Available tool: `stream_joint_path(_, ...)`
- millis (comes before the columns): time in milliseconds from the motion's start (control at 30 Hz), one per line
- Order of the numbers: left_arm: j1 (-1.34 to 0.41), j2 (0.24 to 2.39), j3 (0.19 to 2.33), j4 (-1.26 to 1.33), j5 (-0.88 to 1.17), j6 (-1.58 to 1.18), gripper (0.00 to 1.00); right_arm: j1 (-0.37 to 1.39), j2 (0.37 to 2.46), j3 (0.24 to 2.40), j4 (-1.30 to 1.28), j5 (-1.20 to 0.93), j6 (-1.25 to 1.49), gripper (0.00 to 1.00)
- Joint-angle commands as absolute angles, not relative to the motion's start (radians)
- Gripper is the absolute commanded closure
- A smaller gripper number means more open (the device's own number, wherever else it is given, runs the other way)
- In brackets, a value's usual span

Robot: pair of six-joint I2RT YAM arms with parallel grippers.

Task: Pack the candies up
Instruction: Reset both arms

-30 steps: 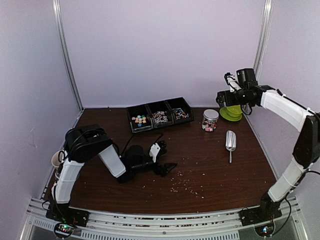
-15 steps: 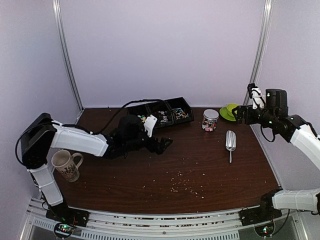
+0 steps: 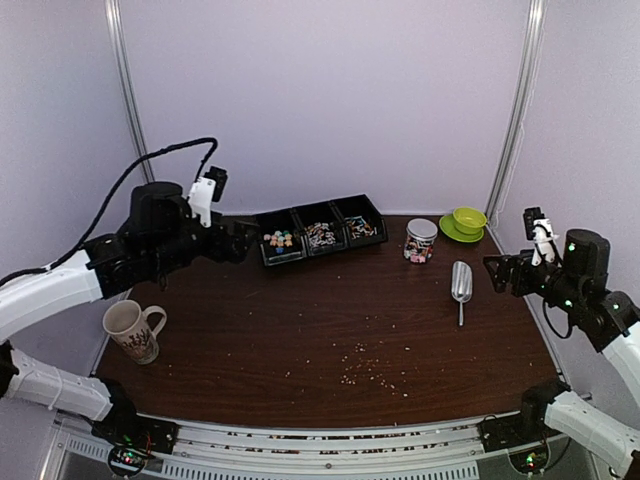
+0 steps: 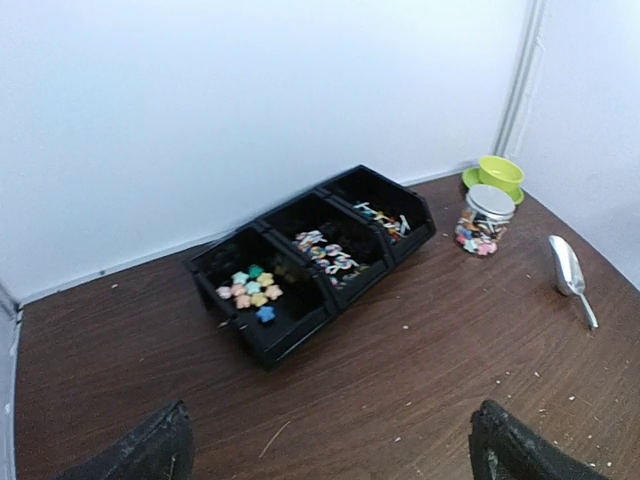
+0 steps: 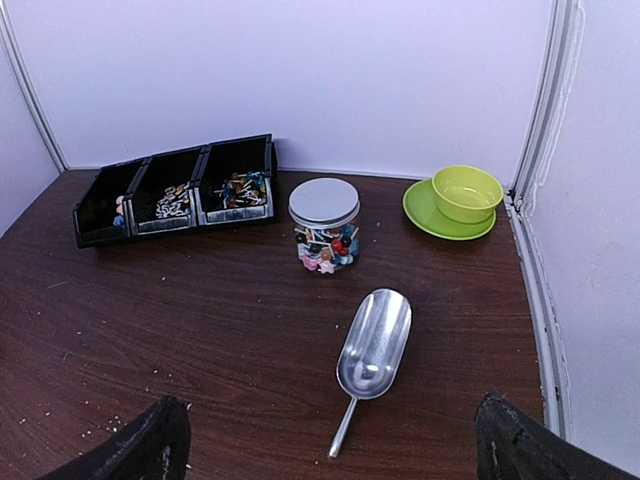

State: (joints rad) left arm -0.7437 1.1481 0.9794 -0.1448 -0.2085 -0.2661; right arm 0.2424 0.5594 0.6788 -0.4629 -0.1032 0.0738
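The candies lie in three joined black bins (image 3: 345,237) at the back: pastel chunky pieces (image 4: 250,290) in the left one, white and red-marked sticks (image 4: 328,252) in the middle, mixed ones (image 4: 385,218) in the right. More candies fill the bottom of a clear jar (image 5: 324,225) with its silver lid on. My left gripper (image 3: 240,243) hovers open and empty, raised left of the bins. My right gripper (image 3: 497,274) hangs open and empty at the right, above and right of the metal scoop (image 5: 375,345).
A green bowl on a green saucer (image 3: 465,222) stands in the back right corner. A patterned mug (image 3: 132,330) sits near the left edge. Pale crumbs (image 3: 365,372) are scattered over the front middle of the brown table.
The left arm has lifted off the table's middle and swung up and left of the bins' left end. The right arm has moved from beside the green bowl toward the near right. Both stayed open.
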Motion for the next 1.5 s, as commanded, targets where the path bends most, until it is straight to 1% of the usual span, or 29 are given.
stream_joint_path(0, -0.674, 0.971, 0.866, -0.255, -0.280, -0.320, 0.02, 0.252, 0.434, 0.614, -0.496, -0.052, 0.055, 0.00)
stream_joint_path(167, -0.591, 0.817, 0.803, -0.368, -0.308, -0.306, 0.02, 0.252, 0.328, 0.608, -0.507, 0.054, 0.049, 0.01)
stream_joint_path(500, -0.464, 0.521, 0.649, -0.454, -0.345, -0.260, 0.02, 0.252, 0.200, 0.608, -0.530, 0.064, 0.054, 0.00)
stream_joint_path(667, -0.462, 0.377, 0.566, -0.467, -0.365, -0.239, 0.02, 0.254, 0.206, 0.624, -0.532, 0.034, 0.074, 0.00)
stream_joint_path(767, -0.462, 0.280, 0.530, -0.492, -0.381, -0.255, 0.02, 0.256, 0.228, 0.644, -0.549, 0.080, 0.118, 0.00)
stream_joint_path(933, -0.462, 0.144, 0.530, -0.514, -0.392, -0.263, 0.02, 0.259, 0.240, 0.679, -0.595, 0.076, 0.104, 0.00)
stream_joint_path(1067, -0.461, 0.136, 0.548, -0.538, -0.412, -0.236, 0.02, 0.261, 0.235, 0.670, -0.599, 0.078, 0.101, 0.01)
stream_joint_path(1167, -0.462, 0.187, 0.575, -0.565, -0.429, -0.209, 0.02, 0.264, 0.237, 0.666, -0.592, 0.055, 0.095, 0.00)
stream_joint_path(1333, -0.460, 0.262, 0.597, -0.580, -0.395, -0.161, 0.02, 0.264, 0.233, 0.664, -0.590, 0.046, 0.084, 0.01)
stream_joint_path(1467, -0.462, 0.232, 0.579, -0.559, -0.382, -0.156, 0.02, 0.264, 0.221, 0.665, -0.593, 0.031, 0.072, 0.01)
